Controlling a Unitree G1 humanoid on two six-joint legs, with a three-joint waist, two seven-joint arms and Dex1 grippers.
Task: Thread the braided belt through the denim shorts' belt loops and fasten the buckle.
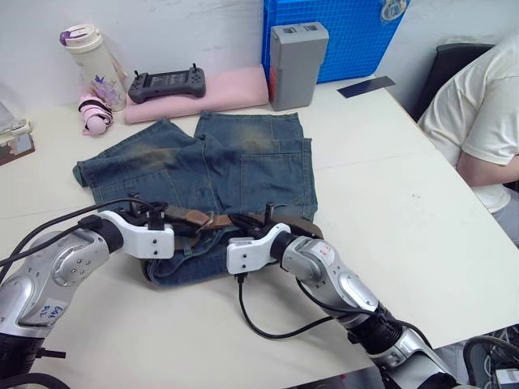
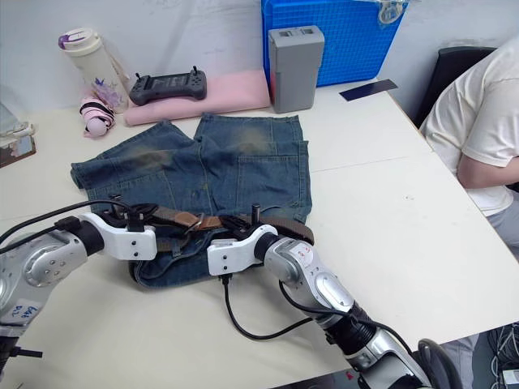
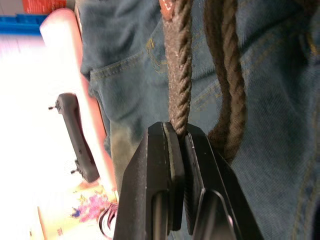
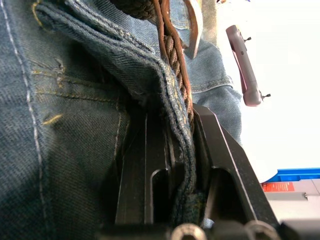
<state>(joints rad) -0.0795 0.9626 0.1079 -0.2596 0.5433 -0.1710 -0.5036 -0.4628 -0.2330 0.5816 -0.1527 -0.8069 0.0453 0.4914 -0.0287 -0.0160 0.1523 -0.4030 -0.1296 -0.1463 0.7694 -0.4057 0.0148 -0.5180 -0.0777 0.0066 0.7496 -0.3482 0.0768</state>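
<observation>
The left gripper (image 3: 181, 150) clenched the braided belt (image 1: 195, 217) taut; at its three o'clock, the right gripper (image 4: 180, 150) pinched the denim shorts (image 1: 243, 162) waistband and belt together, probably steadying for threading.

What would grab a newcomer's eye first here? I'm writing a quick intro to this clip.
The faded denim shorts spread at the table's middle, with the braided belt along the waistband nearest the robot. Both grippers meet there: the left gripper pinches the belt, the right gripper clamps the waistband and belt. A seated person is at the table's right edge.
</observation>
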